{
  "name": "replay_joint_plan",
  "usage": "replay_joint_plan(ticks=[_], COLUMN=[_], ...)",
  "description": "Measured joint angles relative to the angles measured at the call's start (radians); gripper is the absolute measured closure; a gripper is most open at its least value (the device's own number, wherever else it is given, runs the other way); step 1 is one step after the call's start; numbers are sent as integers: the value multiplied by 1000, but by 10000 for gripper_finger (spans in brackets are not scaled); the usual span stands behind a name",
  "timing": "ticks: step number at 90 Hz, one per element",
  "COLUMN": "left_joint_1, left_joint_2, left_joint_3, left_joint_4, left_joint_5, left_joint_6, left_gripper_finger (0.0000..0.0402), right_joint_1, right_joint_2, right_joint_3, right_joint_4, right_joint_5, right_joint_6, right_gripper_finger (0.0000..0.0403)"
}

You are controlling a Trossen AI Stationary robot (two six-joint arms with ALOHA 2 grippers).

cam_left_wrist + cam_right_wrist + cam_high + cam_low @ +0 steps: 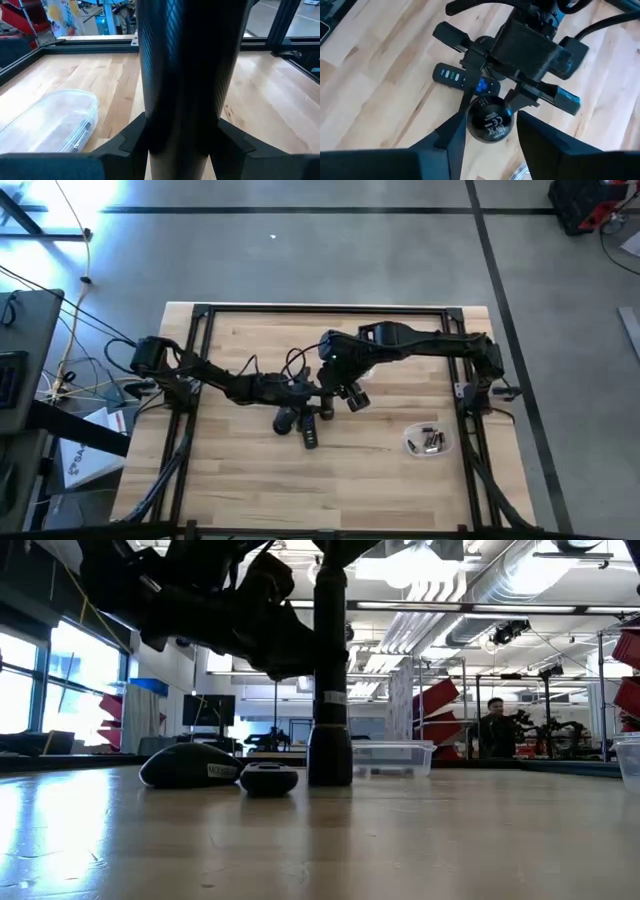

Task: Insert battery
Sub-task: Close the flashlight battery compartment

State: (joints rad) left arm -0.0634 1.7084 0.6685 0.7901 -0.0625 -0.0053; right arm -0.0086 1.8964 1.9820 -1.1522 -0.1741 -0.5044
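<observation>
Left tool [180,146] is closed on a black flashlight [330,690], one finger [131,140] on each side of the barrel. The flashlight stands upright at mid-tabletop, and from the low view its bottom end looks to be on or just above the wood; can't tell which.

Right tool [492,145] is above the flashlight's round top end [490,120] and looks down on it. Its fingers [451,137] are spread wide to either side of that end. No visible contact, nothing held.

In the high view both arms meet near the centre of the tabletop [250,490], left arm coming in from the left, right arm from the right.

Batteries [432,442] sit in a clear plastic tub [410,442] on the right side of the tabletop, nearer than the arms and well apart from the flashlight. The left wrist view shows another clear tub [45,112], farther back. Neither tool has a battery.

A black remote [465,80] lies flat on the wood just beside the flashlight. A dark computer mouse [190,765] sits left of the flashlight in the low view.

A person [492,725] is in the room well behind the tabletop.
</observation>
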Motion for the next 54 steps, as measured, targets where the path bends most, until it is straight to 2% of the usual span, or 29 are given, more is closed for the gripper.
replay_joint_plan(ticks=[33,54], left_joint_1=[2,4], left_joint_2=[0,0], left_joint_3=[0,0], left_joint_4=[-9,-11], left_joint_5=[6,7], left_joint_6=[-7,-9], left_gripper_finger=[252,248], right_joint_1=[3,2], right_joint_2=[26,26], right_joint_3=[3,3], right_joint_4=[6,0], right_joint_5=[-14,-37], right_joint_6=[-58,-51], right_gripper_finger=[310,325])
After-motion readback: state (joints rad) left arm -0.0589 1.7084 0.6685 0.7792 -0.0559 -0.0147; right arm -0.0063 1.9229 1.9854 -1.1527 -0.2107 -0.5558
